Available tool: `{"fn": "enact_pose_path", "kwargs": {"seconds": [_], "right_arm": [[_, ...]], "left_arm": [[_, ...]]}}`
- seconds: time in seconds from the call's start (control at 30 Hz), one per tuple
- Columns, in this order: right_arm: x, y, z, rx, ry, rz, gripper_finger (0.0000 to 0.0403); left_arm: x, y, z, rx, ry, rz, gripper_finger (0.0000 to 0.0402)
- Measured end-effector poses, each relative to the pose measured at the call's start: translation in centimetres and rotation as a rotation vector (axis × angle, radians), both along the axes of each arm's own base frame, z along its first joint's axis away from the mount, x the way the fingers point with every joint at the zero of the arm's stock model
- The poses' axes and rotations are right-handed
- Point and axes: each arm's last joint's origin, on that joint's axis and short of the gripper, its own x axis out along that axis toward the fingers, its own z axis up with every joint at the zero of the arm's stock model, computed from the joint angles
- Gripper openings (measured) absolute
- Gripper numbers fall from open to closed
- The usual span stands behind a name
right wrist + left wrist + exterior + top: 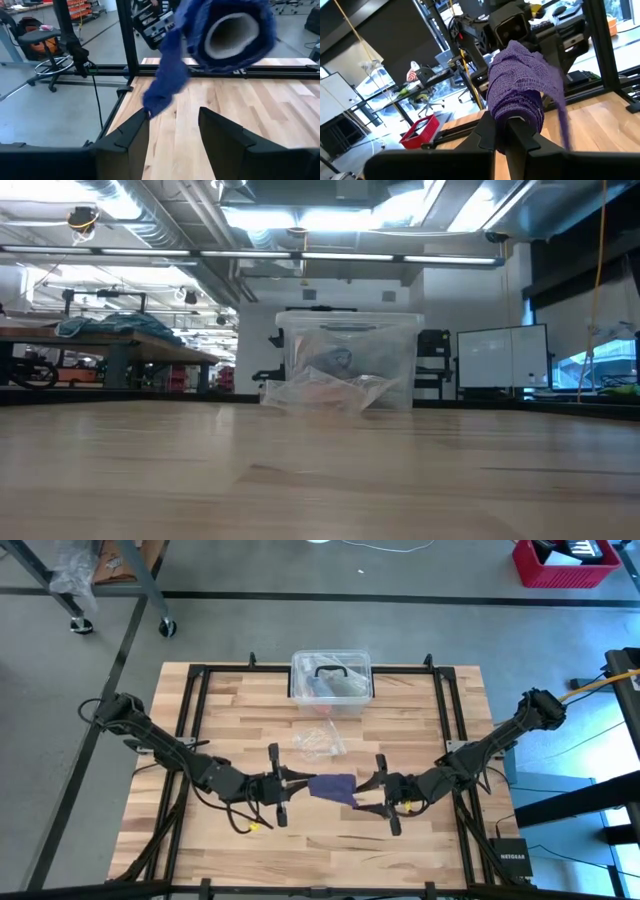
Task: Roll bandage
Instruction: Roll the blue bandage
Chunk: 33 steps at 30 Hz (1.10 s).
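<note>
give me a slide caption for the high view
Left gripper shut on dark purple fabric bandage; open right gripper alongside.

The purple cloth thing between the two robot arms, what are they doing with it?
The two dark arms meet over the middle of the wooden table. The left gripper is shut on the dark navy-purple fabric bandage, already mostly wound into a roll with a loose tail hanging down. The right gripper is open, facing the roll's hollow end, not gripping it. A clear plastic box and a crinkled plastic wrapper sit farther back.
</note>
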Motion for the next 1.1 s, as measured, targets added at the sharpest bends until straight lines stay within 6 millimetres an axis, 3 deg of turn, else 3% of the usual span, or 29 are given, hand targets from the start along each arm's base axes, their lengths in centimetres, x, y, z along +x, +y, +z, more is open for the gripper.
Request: {"fn": "enact_pose_path", "kwargs": {"seconds": [0.47, 0.67, 0.9, 1.1], "right_arm": [[0.6, 0.5, 0.0, 0.009, -0.045, 0.044, 0.0175], [0.6, 1.1, -0.4, 0.094, -0.001, 0.188, 0.0175], [0.7, 0.4, -0.7, 0.070, 0.016, -0.036, 0.0175], [0.7, 0.3, -0.8, 0.092, 0.024, -0.069, 0.0175]], "left_arm": [[0.2, 0.4, -0.3, -0.024, 0.020, 0.020, 0.0006], [0.2, 0.5, -0.3, -0.020, 0.019, 0.066, 0.0007], [0.1, 0.5, -0.3, -0.017, 0.025, 0.064, 0.0009], [0.1, 0.5, -0.4, -0.013, 0.029, 0.064, 0.0013]]}}
